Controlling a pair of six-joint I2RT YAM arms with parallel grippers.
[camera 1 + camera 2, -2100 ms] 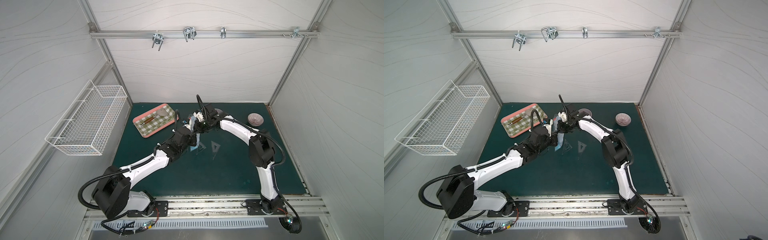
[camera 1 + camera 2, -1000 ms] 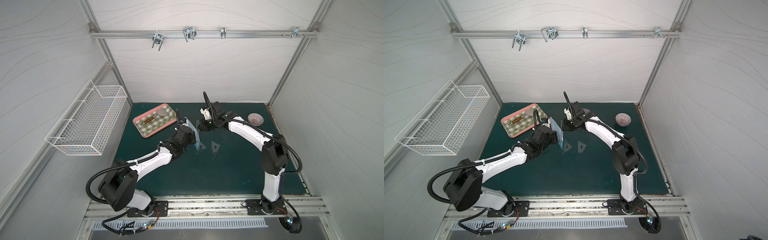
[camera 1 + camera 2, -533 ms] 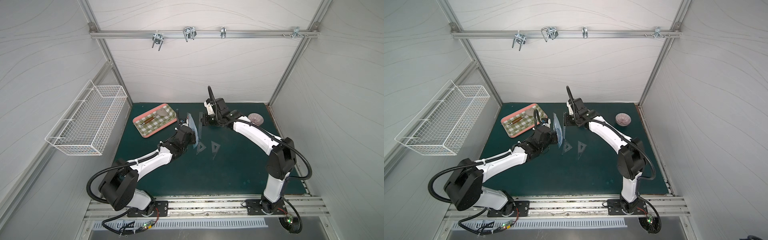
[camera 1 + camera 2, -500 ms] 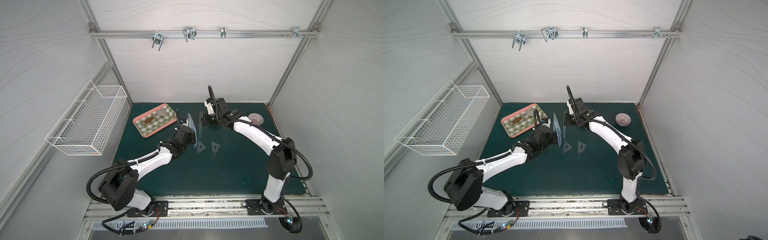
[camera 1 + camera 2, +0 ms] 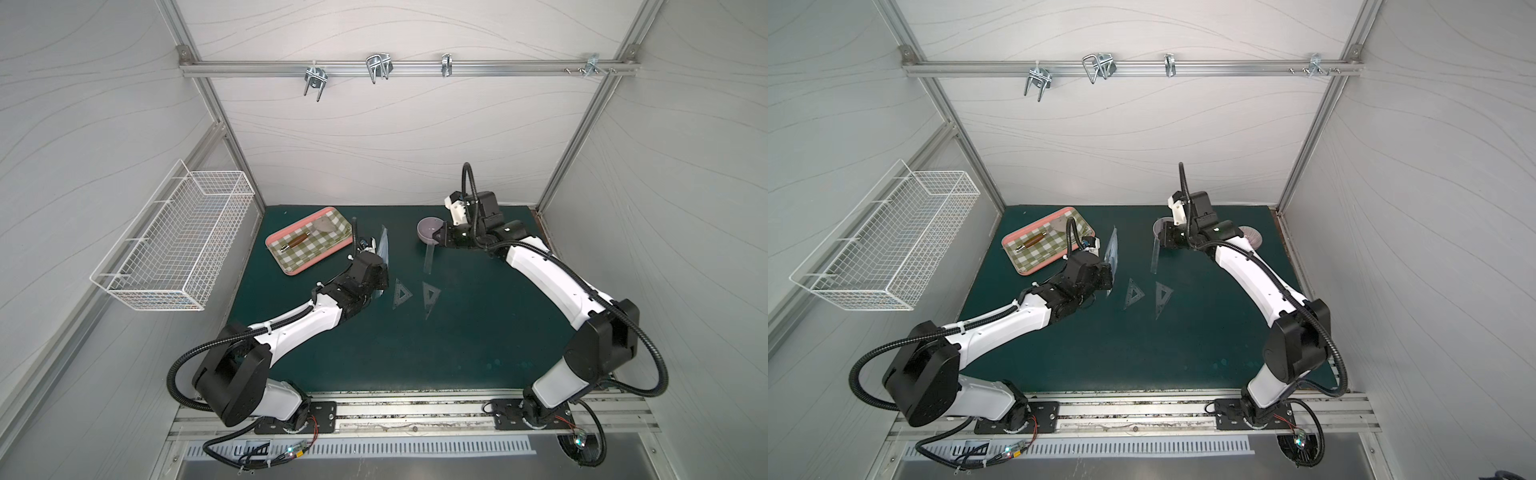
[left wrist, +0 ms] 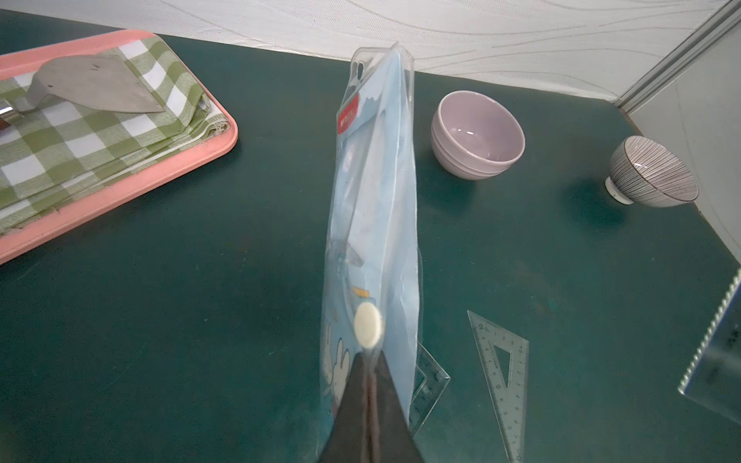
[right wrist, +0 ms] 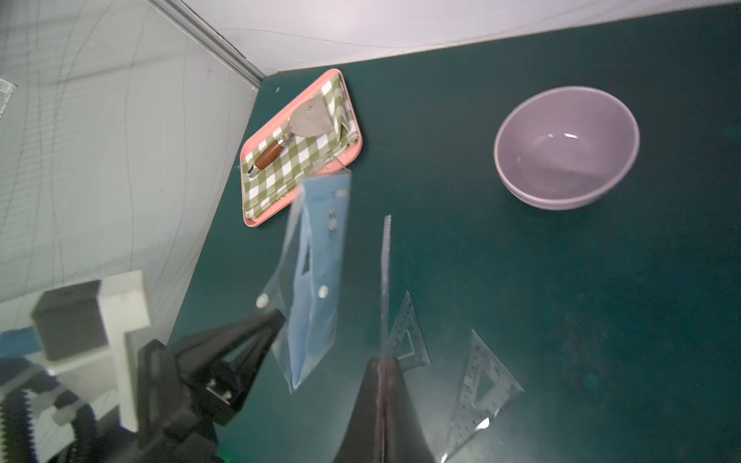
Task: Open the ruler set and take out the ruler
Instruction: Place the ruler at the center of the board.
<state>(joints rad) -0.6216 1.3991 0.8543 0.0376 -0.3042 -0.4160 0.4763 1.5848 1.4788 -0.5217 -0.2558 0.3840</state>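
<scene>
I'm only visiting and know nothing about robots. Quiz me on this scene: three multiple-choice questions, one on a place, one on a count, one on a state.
1. Where is the metal server? A in the lilac bowl; B in the wire basket; C on the pink tray.
2. How many clear triangles lie on the mat? A one; B two; C four.
3. The clear ruler is: A gripped in the right arm's jaws; B inside the package; C flat on the mat.
Answers: C, it lies on the tray; B, two lie side by side; A, the shut jaws pinch its end, off the mat.
</scene>
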